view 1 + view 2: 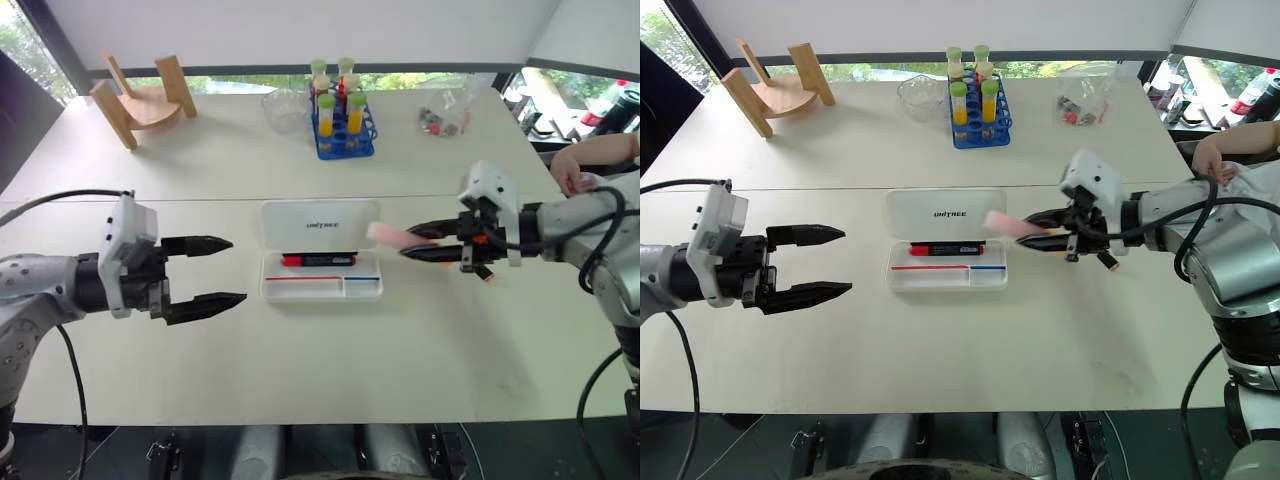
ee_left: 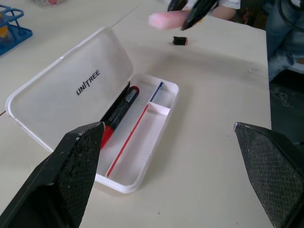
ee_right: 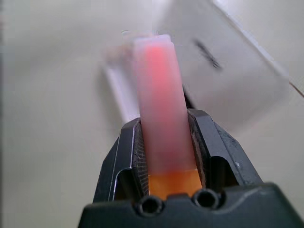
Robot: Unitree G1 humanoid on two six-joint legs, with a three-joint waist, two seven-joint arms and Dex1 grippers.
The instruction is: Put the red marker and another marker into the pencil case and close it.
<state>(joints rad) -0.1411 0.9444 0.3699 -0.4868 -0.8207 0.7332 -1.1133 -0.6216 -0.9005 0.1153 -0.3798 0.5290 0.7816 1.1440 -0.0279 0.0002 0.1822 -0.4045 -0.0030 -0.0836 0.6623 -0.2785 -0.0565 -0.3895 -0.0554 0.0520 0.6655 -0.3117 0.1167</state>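
The white pencil case (image 1: pixel 320 228) lies open at the table's middle, its lid folded back flat. The red marker (image 1: pixel 318 260) rests inside the tray (image 2: pixel 142 156). My right gripper (image 1: pixel 428 244) is shut on the other marker (image 3: pixel 164 128), a pale pink highlighter with an orange end (image 3: pixel 173 183), and holds it in the air just right of the case, pink tip (image 1: pixel 385 234) toward the case. My left gripper (image 1: pixel 222 272) stands open, left of the case and apart from it, with nothing between its fingers.
A small black piece (image 2: pixel 179 41) lies on the table right of the case. At the back stand a blue tube rack (image 1: pixel 342 125), a clear bowl (image 1: pixel 285 108), a wooden stand (image 1: pixel 145 98) and a plastic bag (image 1: pixel 445 115). A person's hand (image 1: pixel 572 172) rests at the right edge.
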